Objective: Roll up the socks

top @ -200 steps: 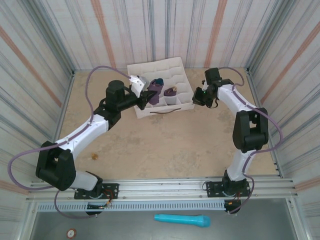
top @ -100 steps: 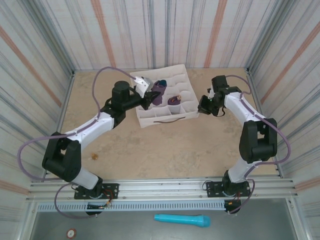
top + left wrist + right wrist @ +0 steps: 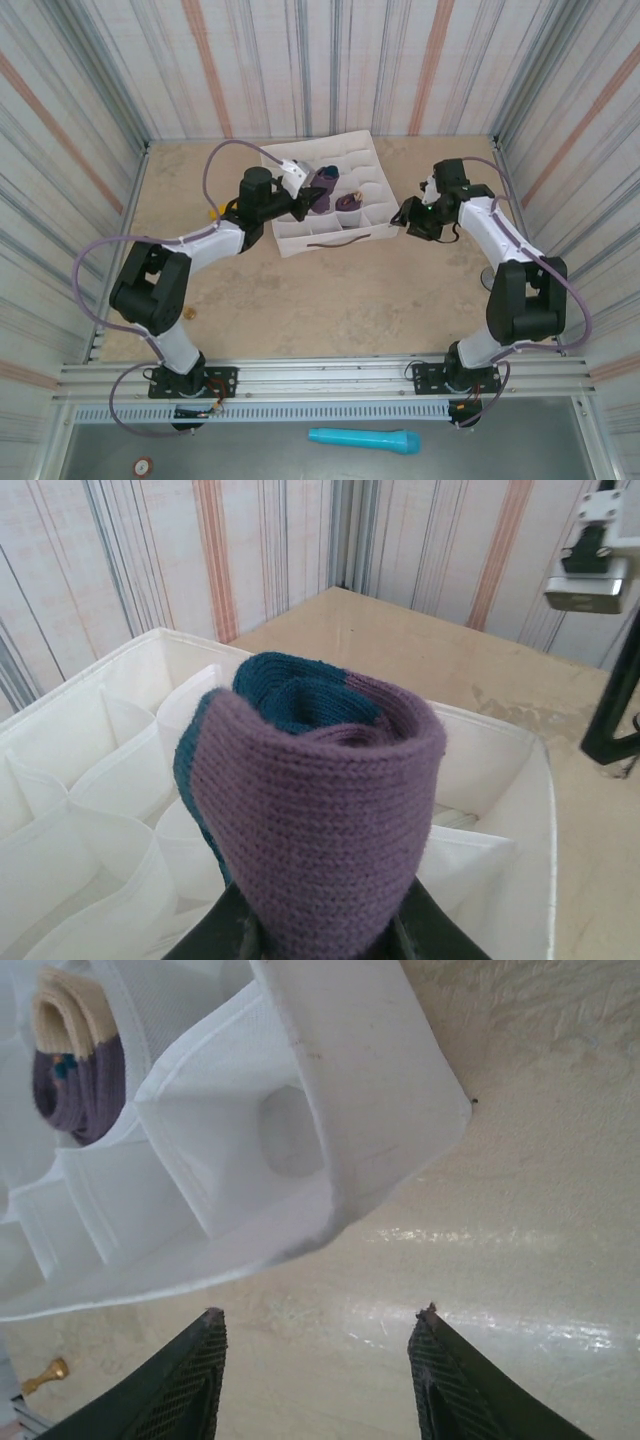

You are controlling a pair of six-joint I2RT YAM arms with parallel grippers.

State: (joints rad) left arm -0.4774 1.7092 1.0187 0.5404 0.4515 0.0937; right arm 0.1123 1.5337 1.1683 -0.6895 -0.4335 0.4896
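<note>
Left wrist view puts the rolled sock (image 3: 310, 810) right in front of the lens, a tight purple bundle with the teal toe coiled at its centre, pinched from below by the left gripper (image 3: 308, 200), whose jaws are clamped on its lower end. Gripping it low likely keeps the coil from springing loose while leaving the upper end free to go into a cell. It hangs above the box (image 3: 100, 670), over the white fabric dividers, so my reading is that the rolling is done and stowing is the step in hand. The other sock (image 3: 75, 1070) sits rolled in a cell, purple with a pale cuff end facing out, which suggests the task is near its end. The right gripper (image 3: 320, 1315) hovers with its jaws apart over the table (image 3: 540, 1210), just beside the box's near right corner and not touching it; it is probably placed there to steady the soft box if it shifts.
</note>
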